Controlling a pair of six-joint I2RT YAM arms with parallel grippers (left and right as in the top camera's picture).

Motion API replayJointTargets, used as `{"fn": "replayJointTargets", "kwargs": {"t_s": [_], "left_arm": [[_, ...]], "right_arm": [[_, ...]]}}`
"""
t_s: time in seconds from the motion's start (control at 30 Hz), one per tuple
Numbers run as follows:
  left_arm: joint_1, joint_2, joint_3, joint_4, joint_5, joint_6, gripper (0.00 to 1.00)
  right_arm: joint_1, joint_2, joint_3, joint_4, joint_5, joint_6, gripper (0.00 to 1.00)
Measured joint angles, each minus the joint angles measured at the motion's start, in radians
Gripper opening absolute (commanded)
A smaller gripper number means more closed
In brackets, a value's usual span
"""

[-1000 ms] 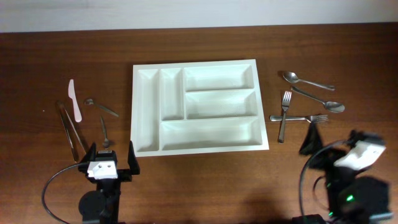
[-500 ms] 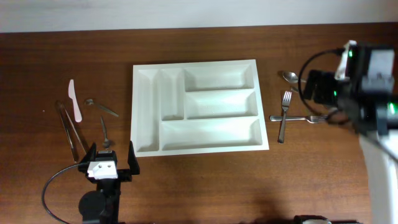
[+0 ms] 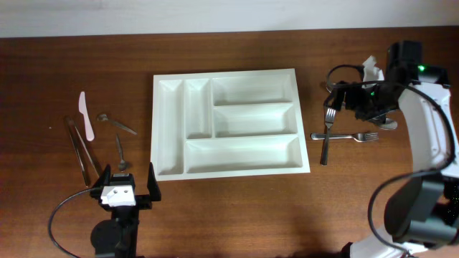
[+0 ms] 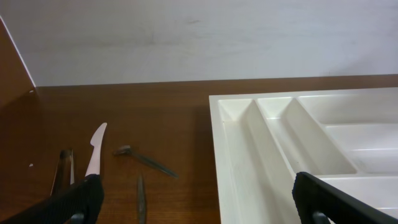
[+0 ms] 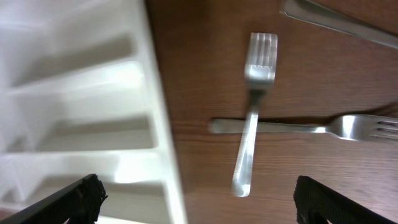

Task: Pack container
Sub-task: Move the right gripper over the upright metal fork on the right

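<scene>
container (image 3: 244, 152) lies empty on the bench (image 3: 237, 215), off to the left of the right tool (image 5: 196, 186). that tool hovers wide open, holding nothing, above two crossed forks (image 5: 252, 112). left tool (image 3: 128, 174) holds still above the bench, also wide open and empty, with the container just ahead. packing looks not yet begun. next, the right tool should drop and close on the handle of the fork that seems to lie on top.

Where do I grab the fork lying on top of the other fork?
Grip the top fork at its neck just behind the tines, from straight above, jaws across its narrow width; there it stands clear of the lower fork crossing under its handle.
</scene>
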Motion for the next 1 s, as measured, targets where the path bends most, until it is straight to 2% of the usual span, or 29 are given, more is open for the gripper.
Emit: {"fn": "replayJointTargets", "kwargs": {"t_s": [0.1, 0.4, 0.7, 1.0], "left_arm": [[0.0, 0.0, 0.0, 0.0, 0.0, 0.0, 0.99], [0.0, 0.0, 0.0, 0.0, 0.0, 0.0, 0.99], [0.0, 0.0, 0.0, 0.0, 0.0, 0.0, 0.99], [0.0, 0.0, 0.0, 0.0, 0.0, 0.0, 0.99]], "right_arm": [[0.0, 0.047, 0.0, 0.001, 0.081, -0.001, 0.93], [0.0, 0.187, 0.0, 0.006, 0.193, 0.033, 0.86], [0.014, 0.257, 0.0, 0.062, 0.246, 0.09, 0.86], [0.153, 0.264, 0.0, 0.111, 0.363, 0.152, 0.86]]}}
